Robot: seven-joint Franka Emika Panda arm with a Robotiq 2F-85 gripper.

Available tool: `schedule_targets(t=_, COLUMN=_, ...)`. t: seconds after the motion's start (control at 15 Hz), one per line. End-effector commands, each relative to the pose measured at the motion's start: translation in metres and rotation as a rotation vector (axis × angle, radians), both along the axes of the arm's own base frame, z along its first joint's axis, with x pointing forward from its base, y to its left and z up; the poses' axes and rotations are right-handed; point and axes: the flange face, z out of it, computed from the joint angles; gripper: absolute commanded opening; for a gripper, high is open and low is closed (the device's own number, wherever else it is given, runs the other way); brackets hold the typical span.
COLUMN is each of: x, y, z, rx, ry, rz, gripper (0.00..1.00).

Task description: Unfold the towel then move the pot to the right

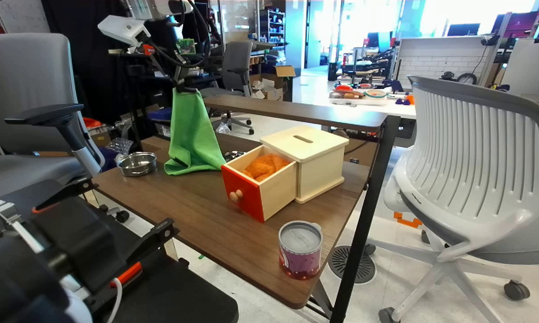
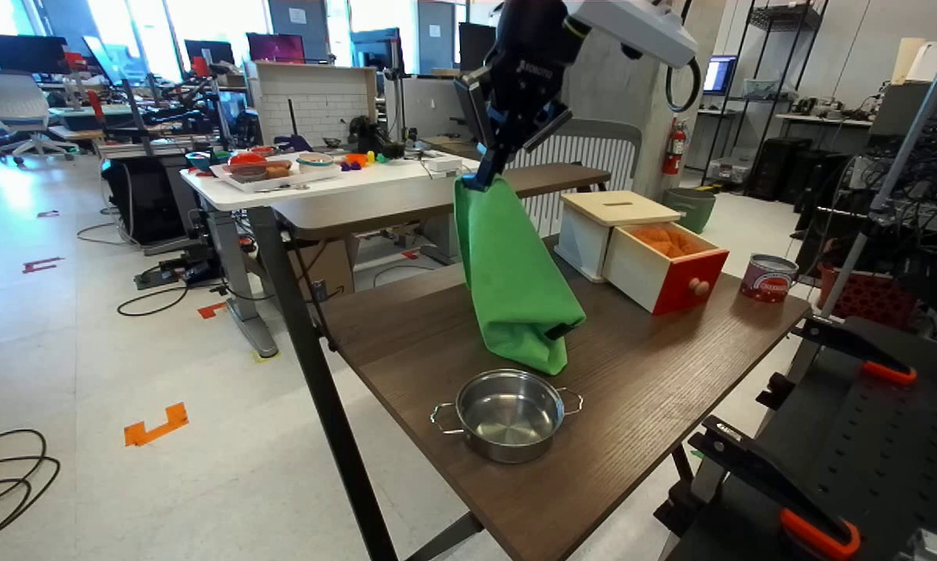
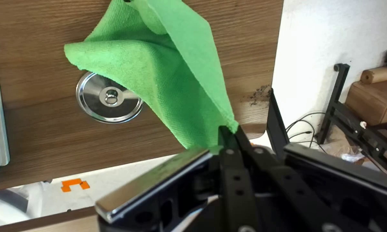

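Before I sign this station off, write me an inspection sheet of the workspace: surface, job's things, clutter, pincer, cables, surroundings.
Surface: brown table; dark specks near an edge in the wrist view, crumbs or wear, cannot tell.
Job's things: green towel hangs, lower part bunched at the table, not yet spread; steel pot upright, uncovered.
Clutter: pot lid, knob up, partly hidden by the towel in the wrist view; wooden box, drawer open, orange item inside; purple container near a table corner.
Grippers: one pincer, shut on the towel's upper end.
Cables: black cable looped on the floor in an exterior view.
Surroundings: grey chair and white chair near the table.
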Motion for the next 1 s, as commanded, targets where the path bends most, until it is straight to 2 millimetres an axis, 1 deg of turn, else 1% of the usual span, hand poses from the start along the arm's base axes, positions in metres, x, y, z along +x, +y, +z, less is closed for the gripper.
schedule_targets(t=0.0, x=-0.008, y=0.009, z=-0.025, rx=0.004, ry=0.042, rz=0.038, gripper=0.01)
schedule_targets(t=0.27, x=-0.012, y=0.026, z=-0.061, rx=-0.001, ry=0.063, rz=0.077, gripper=0.01)
schedule_targets(t=0.4, x=-0.011, y=0.030, z=-0.075, rx=-0.001, ry=0.069, rz=0.085, gripper=0.01)
schedule_targets(t=0.73, x=-0.008, y=0.039, z=-0.103, rx=0.014, ry=0.024, rz=0.080, gripper=0.01)
schedule_targets(t=0.93, x=-0.008, y=0.046, z=-0.124, rx=0.011, ry=0.021, rz=0.089, gripper=0.01)
